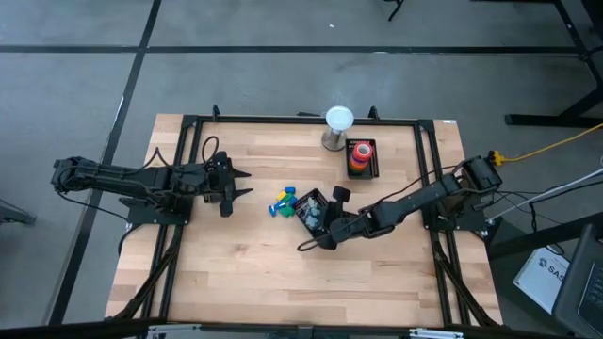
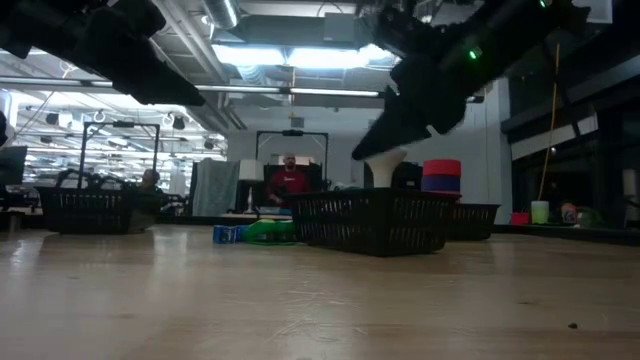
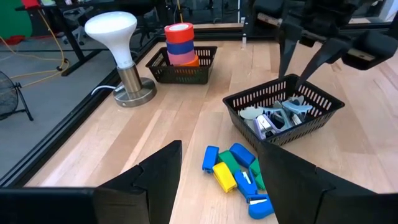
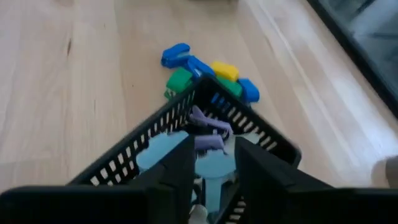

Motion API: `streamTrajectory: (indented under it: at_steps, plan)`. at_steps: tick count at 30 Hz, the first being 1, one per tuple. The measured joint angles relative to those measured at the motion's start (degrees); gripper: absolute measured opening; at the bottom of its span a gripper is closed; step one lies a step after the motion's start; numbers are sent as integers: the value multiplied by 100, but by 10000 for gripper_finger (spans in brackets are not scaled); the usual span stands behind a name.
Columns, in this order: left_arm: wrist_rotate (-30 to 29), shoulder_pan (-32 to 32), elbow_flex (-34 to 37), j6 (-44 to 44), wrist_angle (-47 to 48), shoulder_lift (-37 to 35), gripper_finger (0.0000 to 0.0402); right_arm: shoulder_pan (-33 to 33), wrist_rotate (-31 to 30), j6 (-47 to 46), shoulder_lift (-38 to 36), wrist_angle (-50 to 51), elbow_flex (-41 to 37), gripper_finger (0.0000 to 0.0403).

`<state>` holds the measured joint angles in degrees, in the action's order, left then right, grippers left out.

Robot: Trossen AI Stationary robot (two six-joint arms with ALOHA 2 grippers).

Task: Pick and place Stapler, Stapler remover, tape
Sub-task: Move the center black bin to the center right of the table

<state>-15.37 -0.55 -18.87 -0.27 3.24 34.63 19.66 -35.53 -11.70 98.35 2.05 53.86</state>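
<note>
two fingers (image 4: 211, 171) parted over basket (image 4: 124, 158)

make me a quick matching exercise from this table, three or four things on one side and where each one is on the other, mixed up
Things:
1. tape rolls
2. white-headed lamp
3. blue, green and yellow staplers
4. right gripper

Places:
A. loose on the wood beside the near basket
B. stacked in the far small basket
C. over the near basket, fingers apart
D. standing on the table beside the far small basket

Pairs: 1-B, 2-D, 3-A, 4-C
</note>
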Motion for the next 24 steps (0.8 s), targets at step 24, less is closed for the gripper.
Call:
streamTrajectory:
  at_steps: [24]
  plan:
    - [-1, 1, 0, 0, 1, 2, 210, -1065, 1525, 41, 2470, 3003, 4316, 140]
